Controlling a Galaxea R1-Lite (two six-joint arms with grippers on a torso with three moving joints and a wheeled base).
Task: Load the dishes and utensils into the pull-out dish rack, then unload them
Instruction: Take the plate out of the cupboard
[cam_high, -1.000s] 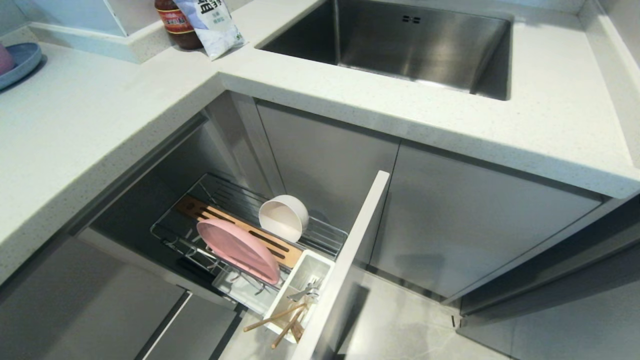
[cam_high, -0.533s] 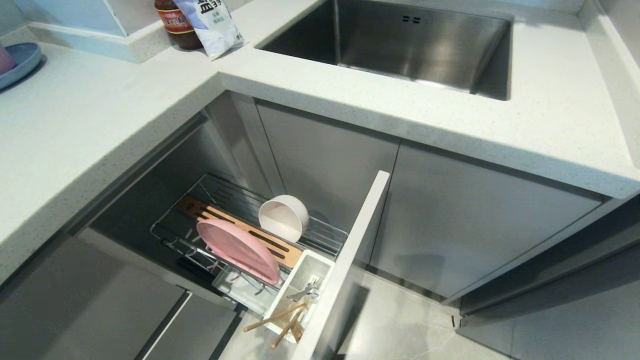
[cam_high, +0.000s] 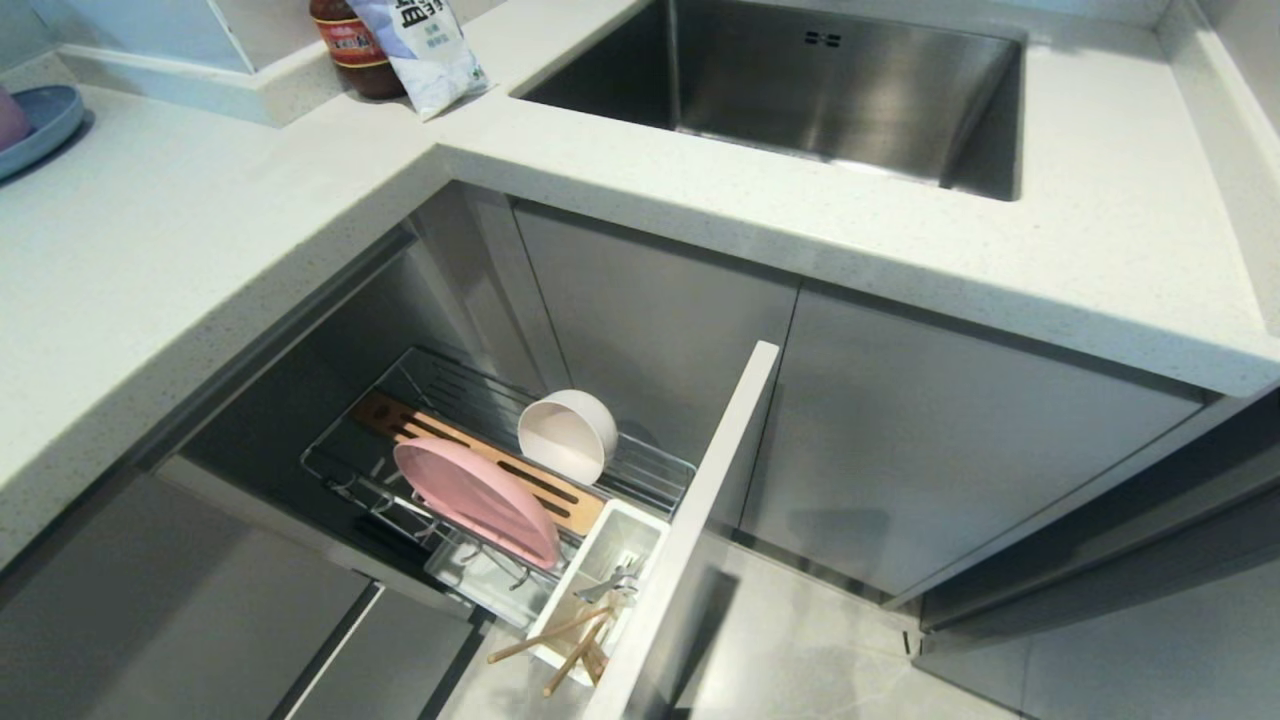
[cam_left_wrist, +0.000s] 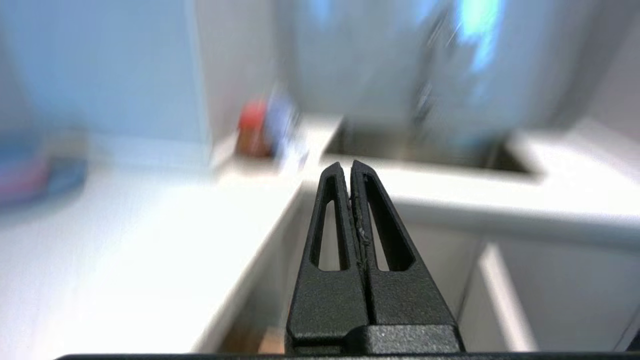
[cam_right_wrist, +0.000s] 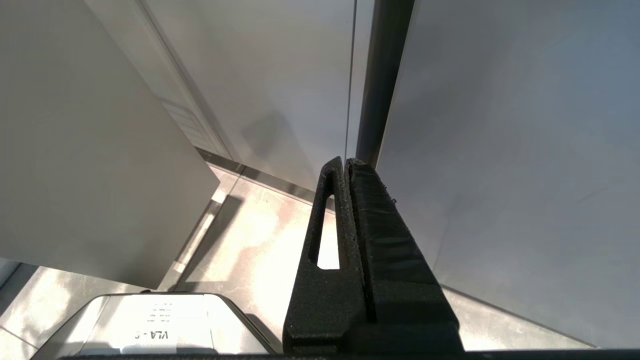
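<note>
Loading looks finished: the large flat round pink plate (cam_high: 477, 499) stands on edge in the pulled-out chrome wire dish rack (cam_high: 655, 473), the smaller off-white bowl (cam_high: 566, 433) leans beside the slotted brown wooden strip (cam_high: 400, 419), and 2 thin wooden chopsticks (cam_high: 545, 638) plus silver metal cutlery (cam_high: 617, 579) sit in the white rectangular cutlery box (cam_high: 640, 523). Unloading appears not yet begun. Outside the head view, the left gripper (cam_left_wrist: 348, 165) is pressed together and empty near the white countertop (cam_left_wrist: 150, 260); the right gripper (cam_right_wrist: 345, 162), also pressed together and empty, points at the grey cabinet fronts (cam_right_wrist: 500, 150).
</note>
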